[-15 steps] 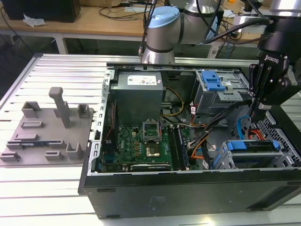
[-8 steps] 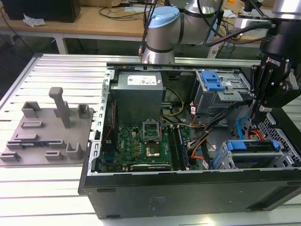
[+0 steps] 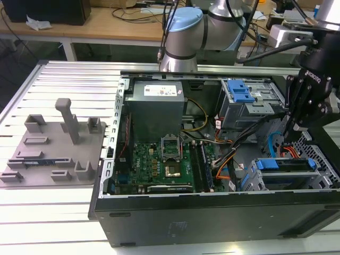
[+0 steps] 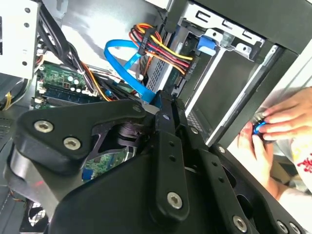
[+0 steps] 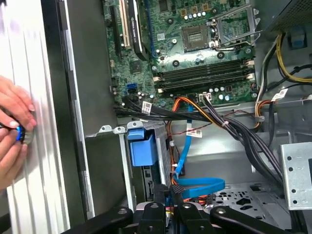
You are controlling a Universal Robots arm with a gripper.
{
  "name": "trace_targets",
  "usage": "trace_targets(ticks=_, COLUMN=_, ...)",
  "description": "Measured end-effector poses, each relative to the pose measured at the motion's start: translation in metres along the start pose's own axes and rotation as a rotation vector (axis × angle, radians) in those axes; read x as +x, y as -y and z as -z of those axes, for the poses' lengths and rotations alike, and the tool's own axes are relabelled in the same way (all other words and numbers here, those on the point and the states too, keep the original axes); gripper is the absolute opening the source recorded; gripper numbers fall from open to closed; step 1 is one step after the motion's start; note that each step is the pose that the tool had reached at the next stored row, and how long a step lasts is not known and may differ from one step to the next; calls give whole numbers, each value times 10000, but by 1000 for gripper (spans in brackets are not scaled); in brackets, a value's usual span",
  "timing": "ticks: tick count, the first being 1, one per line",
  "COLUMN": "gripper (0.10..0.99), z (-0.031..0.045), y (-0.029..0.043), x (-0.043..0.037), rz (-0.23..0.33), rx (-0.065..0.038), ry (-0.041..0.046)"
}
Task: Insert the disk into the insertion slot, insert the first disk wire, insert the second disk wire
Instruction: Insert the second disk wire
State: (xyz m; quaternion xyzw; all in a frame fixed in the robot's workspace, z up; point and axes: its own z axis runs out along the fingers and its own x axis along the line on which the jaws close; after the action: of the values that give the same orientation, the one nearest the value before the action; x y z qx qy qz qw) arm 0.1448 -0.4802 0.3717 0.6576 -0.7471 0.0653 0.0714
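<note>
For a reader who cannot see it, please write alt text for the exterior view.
An open grey desktop computer case lies on a slatted metal table, with the black robot hand lowered over its drive bays at the exterior view's right. Below it, the silver disk in a bright blue caddy sits in the grey perforated insertion slot. A green motherboard fills the middle.

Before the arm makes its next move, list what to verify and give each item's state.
1. Disk sitting in its slot: ok.
2. Blue flat cable close to the gripper: ok.
3. Red-and-yellow wire bundle plugged into the disk: cannot tell.
4. Person's hands away from the case: ok, they are over the table beside it.
5. Case open for access: ok.
</note>
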Motion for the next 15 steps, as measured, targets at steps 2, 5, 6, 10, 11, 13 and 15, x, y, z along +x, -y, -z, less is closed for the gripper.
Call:
trace_targets(ticks=2, gripper=161, z=-13, y=7, x=52, rz=5, rx=-33, ry=270)
trace_targets(ticks=5, gripper=161, z=-60, y=25, x=186, rz=12, rx=-75, ry=599)
trace_targets(ticks=6, gripper=161, z=-77, y=30, x=224, rz=15, rx=-84, ry=675)
trace_targets(ticks=10, gripper=161, z=-114, y=39, x=255, rz=171, rx=-76, ry=811)
trace_targets(ticks=11, gripper=161, z=-115, y=41, x=254, rz=247, rx=-69, ry=842)
trace_targets(ticks=13, gripper=161, z=-123, y=46, x=252, rz=644, rx=-13, ry=888)
trace_targets(ticks=15, gripper=161, z=-131, y=47, x=252, rz=862, rx=15, ry=931)
